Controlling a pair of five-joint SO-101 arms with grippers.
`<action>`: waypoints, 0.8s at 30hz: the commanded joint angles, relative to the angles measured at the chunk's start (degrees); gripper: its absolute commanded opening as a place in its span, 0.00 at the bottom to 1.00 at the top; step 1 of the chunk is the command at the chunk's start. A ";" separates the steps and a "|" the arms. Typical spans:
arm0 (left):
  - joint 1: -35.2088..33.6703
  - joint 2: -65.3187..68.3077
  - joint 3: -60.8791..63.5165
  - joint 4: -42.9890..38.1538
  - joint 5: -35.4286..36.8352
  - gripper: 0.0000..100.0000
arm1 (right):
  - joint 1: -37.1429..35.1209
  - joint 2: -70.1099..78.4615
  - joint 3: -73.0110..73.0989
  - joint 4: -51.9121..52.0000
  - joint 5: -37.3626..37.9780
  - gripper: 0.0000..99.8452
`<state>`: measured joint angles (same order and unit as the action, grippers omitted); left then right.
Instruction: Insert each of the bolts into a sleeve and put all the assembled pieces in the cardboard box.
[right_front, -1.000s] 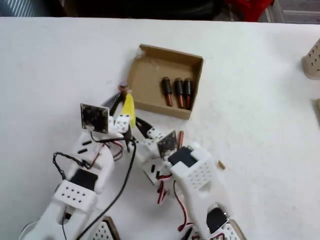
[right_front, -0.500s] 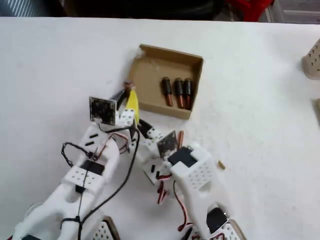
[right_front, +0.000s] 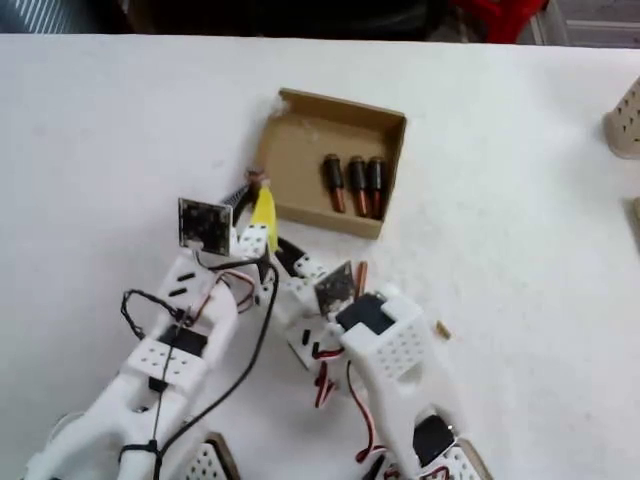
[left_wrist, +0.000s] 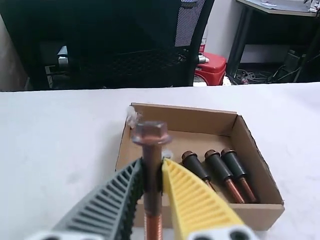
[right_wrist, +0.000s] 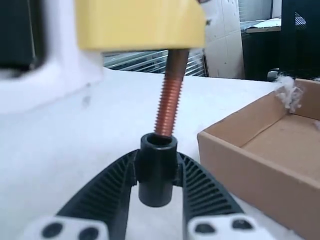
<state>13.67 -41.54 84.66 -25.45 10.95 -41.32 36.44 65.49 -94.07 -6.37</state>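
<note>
My left gripper is shut on a copper bolt, hex head up, held upright just outside the near left corner of the cardboard box. In the right wrist view the bolt's threaded end enters the mouth of a black sleeve, which my right gripper is shut on from both sides. From above, both grippers meet beside the box, the bolt head over the yellow finger. Three assembled pieces lie side by side in the box.
A loose copper bolt lies on the table by the right arm, and a small brass piece sits further right. A perforated stand is at the table's right edge. A chair and desk stand behind the table.
The left arm has shifted right and toward the box with the bolt, bringing it over the sleeve. The right arm has stayed still.
</note>
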 joint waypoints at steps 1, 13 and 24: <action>0.31 -2.33 -0.35 1.76 -0.09 0.02 | 0.57 -0.66 0.09 -1.45 -0.09 0.02; 1.71 -2.24 2.11 6.42 -0.35 0.02 | 1.71 -0.75 -0.18 -1.80 2.81 0.02; 2.33 -2.24 2.55 11.25 -0.35 0.02 | 4.62 -4.35 0.00 -1.36 2.73 0.02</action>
<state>15.52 -42.42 87.56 -15.78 10.68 -38.42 35.74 65.67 -94.07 -4.26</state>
